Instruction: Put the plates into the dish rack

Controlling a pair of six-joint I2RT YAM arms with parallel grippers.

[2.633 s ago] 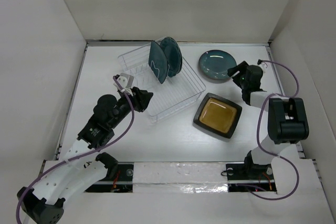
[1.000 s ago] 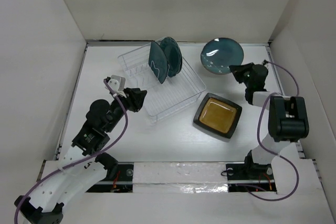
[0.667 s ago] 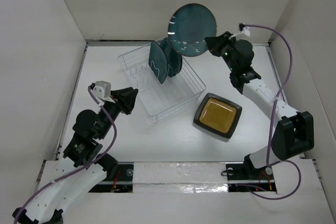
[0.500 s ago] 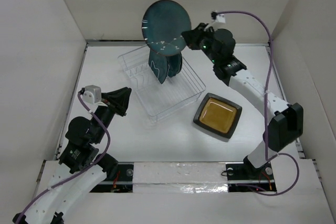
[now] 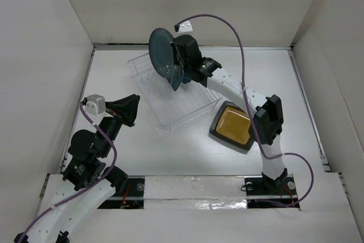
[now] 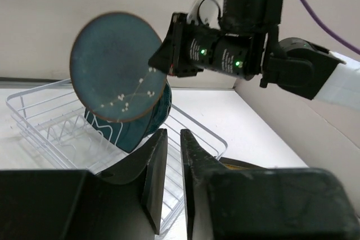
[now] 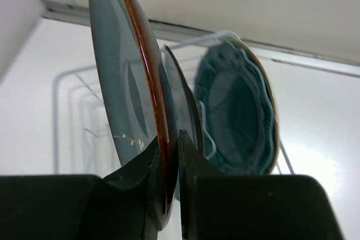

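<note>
My right gripper (image 7: pixel 170 141) pinches one round plate (image 7: pixel 121 71) by its rim, upright above the rack (image 5: pixel 190 106) (two already stand slotted there: a scalloped plate (image 7: pixel 242 116) and a square plate (image 6: pixel 121 133)). One amber plate (image 5: pixel 234 124) lies flat beside the rack. My left gripper (image 6: pixel 173 139) is empty, jaws a slit apart.

The overhead camera looks down from above and behind my bases onto the whole table (image 5: pixel 267 83). My left wrist camera sits well above the table, facing the rack (image 6: pixel 45 122) past my left pincer (image 6: pixel 172 139). My right wrist camera is pressed close against the round plate (image 7: pixel 121 82), edge-on. All three views share the rack and the plate.
</note>
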